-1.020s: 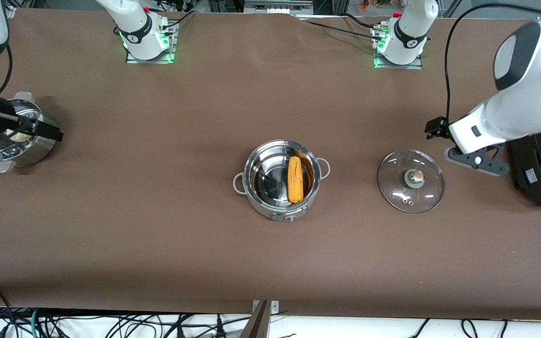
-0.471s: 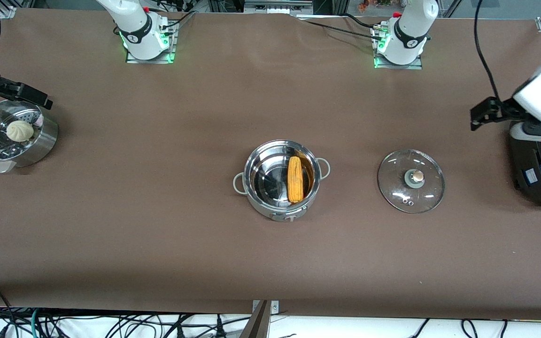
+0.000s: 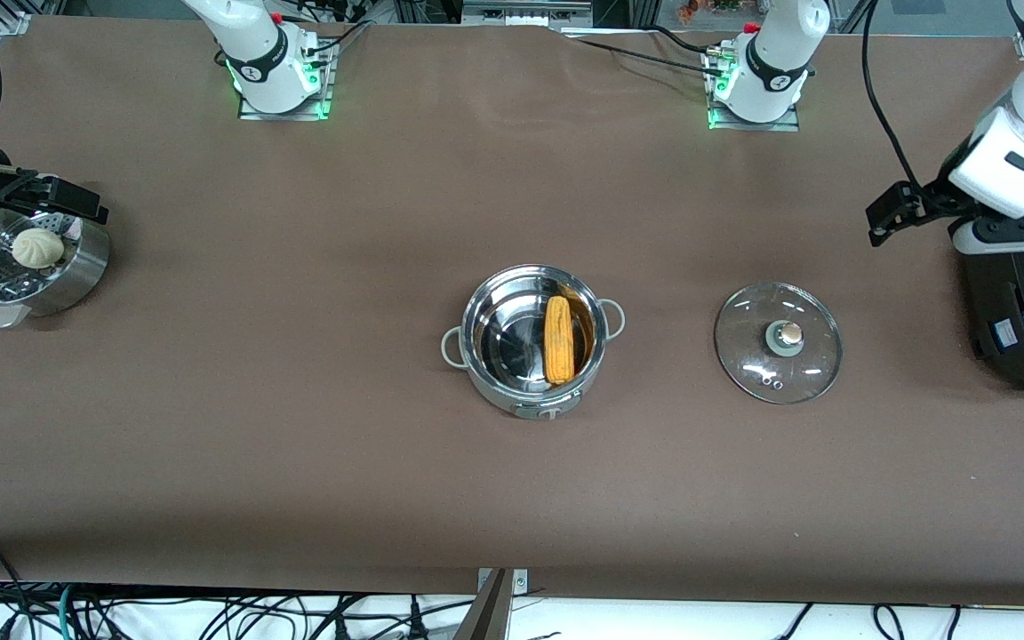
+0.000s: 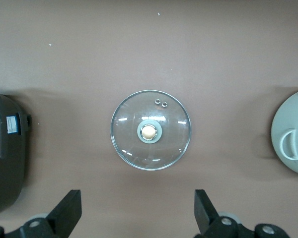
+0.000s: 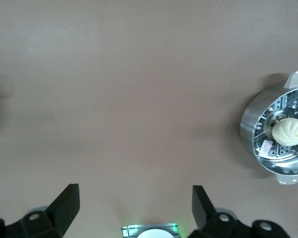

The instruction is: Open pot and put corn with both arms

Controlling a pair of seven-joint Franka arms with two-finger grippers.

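The steel pot (image 3: 505,398) stands open mid-table with the yellow-orange corn (image 3: 558,340) lying inside it. Its glass lid (image 3: 778,342) lies flat on the table beside it, toward the left arm's end, knob up. The lid also shows in the left wrist view (image 4: 150,130), with the pot's edge (image 4: 290,144) at the side. My left gripper (image 3: 892,215) is open and empty in the air over the table next to the black cooker; in its wrist view (image 4: 137,215) nothing is between its fingers. My right gripper (image 3: 68,200) is open and empty over the steamer basket's rim, seen also in its wrist view (image 5: 135,208).
A perforated steamer basket (image 3: 85,267) with a white bun (image 3: 37,248) stands at the right arm's end; it also shows in the right wrist view (image 5: 253,124). A large black cooker (image 3: 1023,320) stands at the left arm's end.
Both arms moved. The left gripper rose from beside the lid toward the cooker. The right gripper shifted a little over the steamer basket, staying at the same height. Pot, corn and lid stayed put.
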